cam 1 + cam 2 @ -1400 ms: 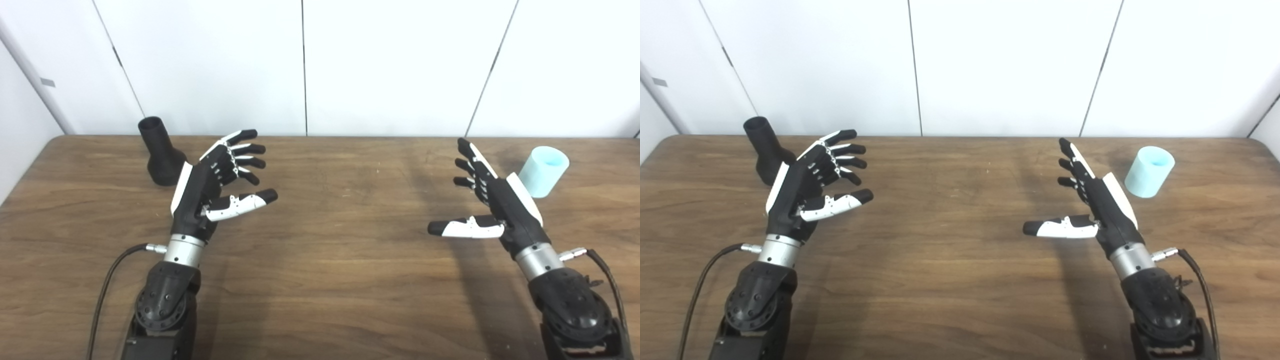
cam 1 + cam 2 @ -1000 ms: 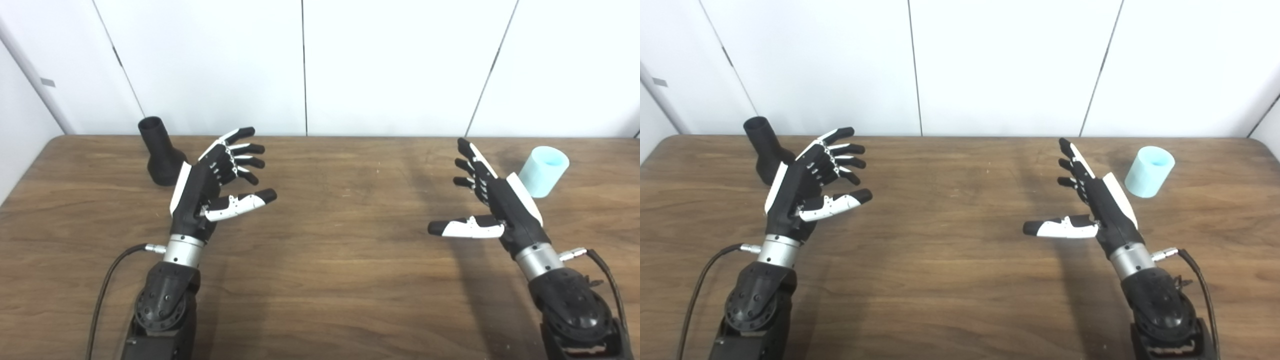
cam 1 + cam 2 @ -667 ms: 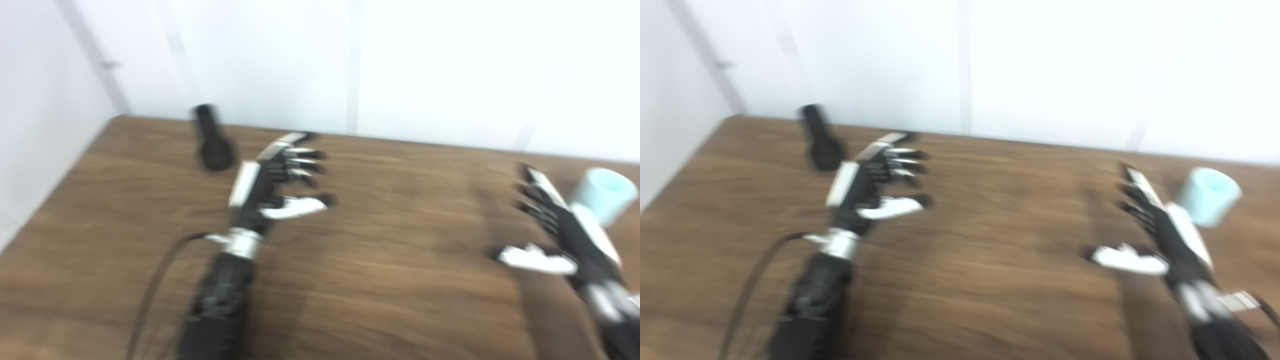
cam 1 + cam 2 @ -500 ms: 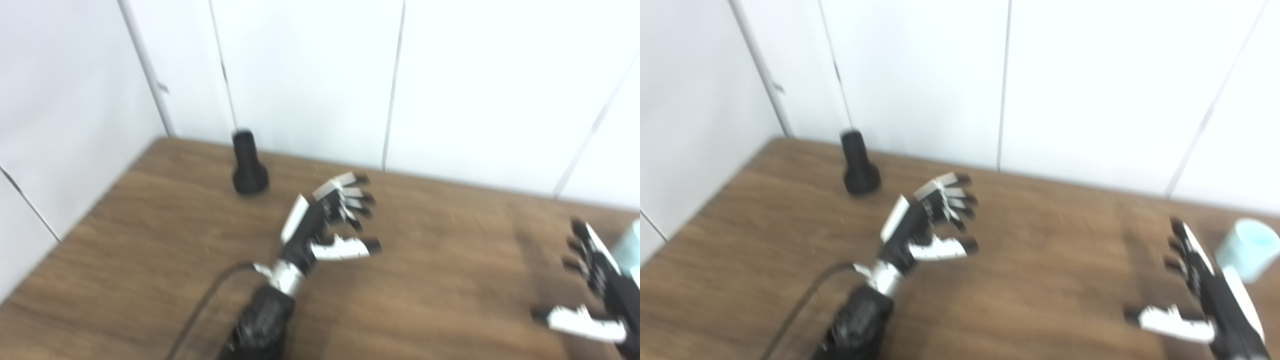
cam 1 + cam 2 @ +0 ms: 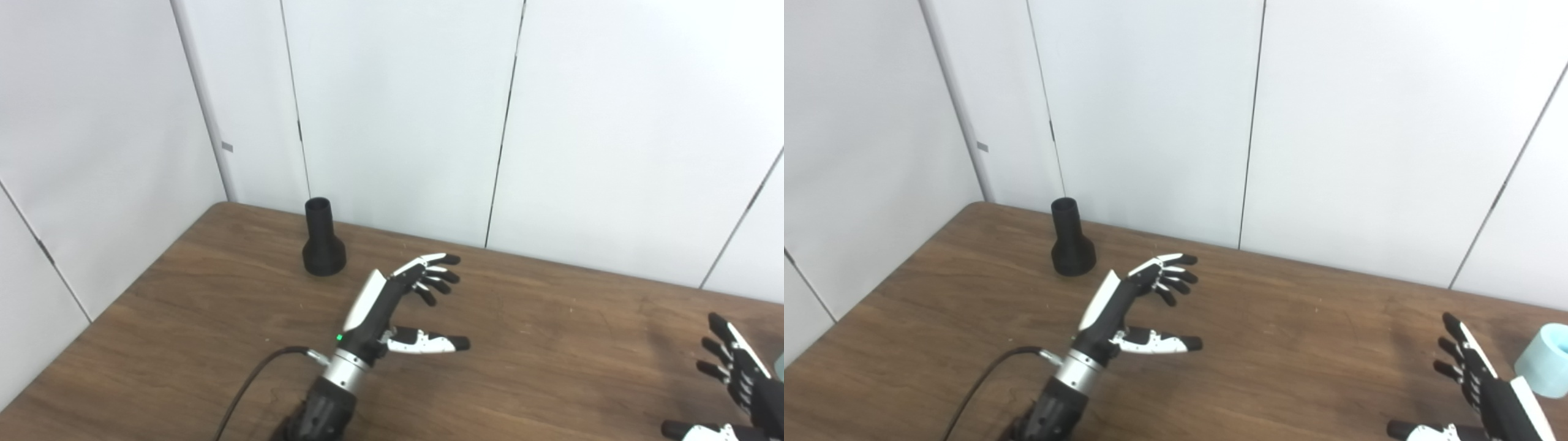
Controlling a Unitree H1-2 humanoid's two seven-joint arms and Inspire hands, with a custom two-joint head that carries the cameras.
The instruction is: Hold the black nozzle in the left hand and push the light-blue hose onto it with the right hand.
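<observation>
On my screen the wooden surface [image 5: 184, 343] fills the lower part of the frame, with white wall panels [image 5: 398, 110] behind it. Left of centre, near the far edge, I see the black nozzle [image 5: 323, 246] standing upright on its wide base, narrow mouth up, touched by nothing. Just right of it and lower in the frame is my left hand [image 5: 392, 306], raised over the surface, palm facing right. Its fingers [image 5: 436, 278] are spread apart and lightly curled, the thumb stretched out to the right, holding nothing. The nozzle sits up and to the left of the back of that hand, clear of the fingers. At the lower right corner I see my right hand [image 5: 1482, 386], partly cut off by the frame, fingers apart and pointing up the picture, empty. Just right of it, at the right edge of the right eye view, stands the light-blue hose [image 5: 1546, 360], near the hand but apart from it.
</observation>
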